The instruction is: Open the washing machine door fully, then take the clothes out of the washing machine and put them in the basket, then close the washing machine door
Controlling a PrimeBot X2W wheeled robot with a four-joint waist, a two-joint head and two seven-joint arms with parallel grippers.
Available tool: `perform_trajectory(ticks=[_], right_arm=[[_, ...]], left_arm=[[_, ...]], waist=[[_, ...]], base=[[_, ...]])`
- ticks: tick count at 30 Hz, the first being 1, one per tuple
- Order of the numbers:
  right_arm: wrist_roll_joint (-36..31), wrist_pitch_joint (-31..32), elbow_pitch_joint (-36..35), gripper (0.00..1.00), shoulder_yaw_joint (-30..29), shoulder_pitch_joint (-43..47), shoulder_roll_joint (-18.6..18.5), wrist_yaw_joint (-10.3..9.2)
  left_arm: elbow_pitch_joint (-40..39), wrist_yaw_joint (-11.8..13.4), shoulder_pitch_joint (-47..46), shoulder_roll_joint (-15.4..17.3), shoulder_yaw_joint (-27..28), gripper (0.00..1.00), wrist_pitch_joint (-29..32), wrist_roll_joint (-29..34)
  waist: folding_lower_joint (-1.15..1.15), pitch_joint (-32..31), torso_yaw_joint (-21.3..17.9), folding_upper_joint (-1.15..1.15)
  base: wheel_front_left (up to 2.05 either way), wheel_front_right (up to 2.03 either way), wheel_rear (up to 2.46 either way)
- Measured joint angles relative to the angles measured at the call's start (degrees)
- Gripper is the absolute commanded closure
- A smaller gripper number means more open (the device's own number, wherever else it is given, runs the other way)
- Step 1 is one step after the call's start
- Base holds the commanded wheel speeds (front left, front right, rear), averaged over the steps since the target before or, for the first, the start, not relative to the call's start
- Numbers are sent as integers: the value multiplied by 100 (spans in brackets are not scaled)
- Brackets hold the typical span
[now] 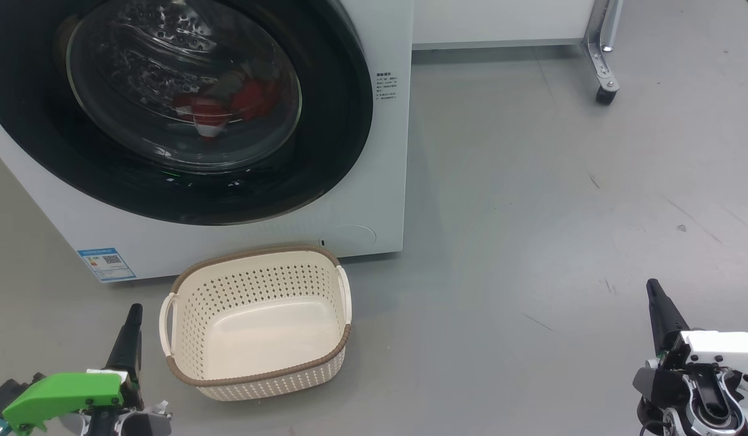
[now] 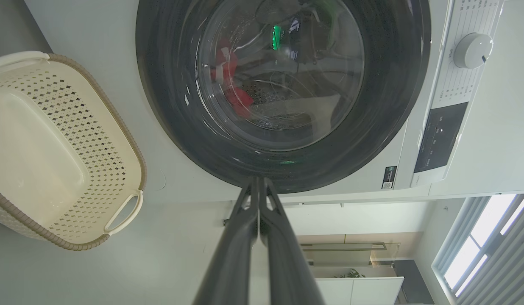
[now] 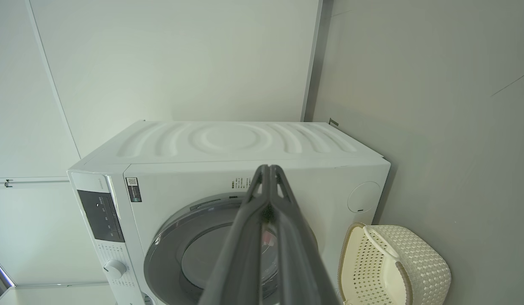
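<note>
Door point(image 1: 325, 121): shut, not yet opened.
Clothes point(image 1: 247, 100): all inside, behind it.
Basket point(image 1: 253, 253): empty, nearer.
Left gripper point(image 1: 134, 310): pinched closed, empty.
Right gripper point(image 1: 653, 286): pinched closed, empty.

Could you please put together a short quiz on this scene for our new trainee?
1. Fill in: the basket standing on the floor is ____ of garments.
2. True or false: the washing machine door is shut.
3. Where are the clothes? A) in the basket; B) inside the washing machine, behind the glass; C) on the floor.

Key: 1 empty; 2 true; 3 B.
</note>
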Motion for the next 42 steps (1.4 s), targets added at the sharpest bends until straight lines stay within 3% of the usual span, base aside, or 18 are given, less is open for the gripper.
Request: perform_trajectory(ticks=[8,9,10,11,12,13,14,27,42], right_arm=[[0,0,0,100,0,0,0,0],[-1,0,31,0,0,16,8,-2],[-1,0,80,100,1,55,31,-4],[-1,0,147,0,2,120,64,-4],[-1,0,210,0,4,187,96,-4],[-1,0,276,100,4,256,129,-4],[-1,0,342,0,5,320,163,-5],[-171,-85,333,0,125,341,175,-5],[-915,-441,308,0,490,98,-25,-4]], left_arm=[[0,0,0,0,0,100,0,0],[36,3,10,-12,-1,0,0,4],[96,5,41,-37,-2,100,0,9],[163,5,93,-68,-8,0,0,9],[224,5,152,-93,-12,0,0,9],[294,5,210,-118,-14,100,0,9],[357,7,271,-141,-18,0,0,9],[380,10,324,-168,-103,0,-110,68],[320,10,191,-40,-361,0,-458,487]], waist=[[0,0,0,0],[0,0,0,0],[0,0,0,0],[0,0,0,0],[0,1,-1,0],[0,1,-1,0],[0,1,-1,0],[0,25,6,0],[0,61,18,0]], base=[[0,0,0],[0,0,0],[0,0,0],[0,0,0],[0,0,0],[0,0,0],[0,0,0],[0,0,0],[0,0,0]])
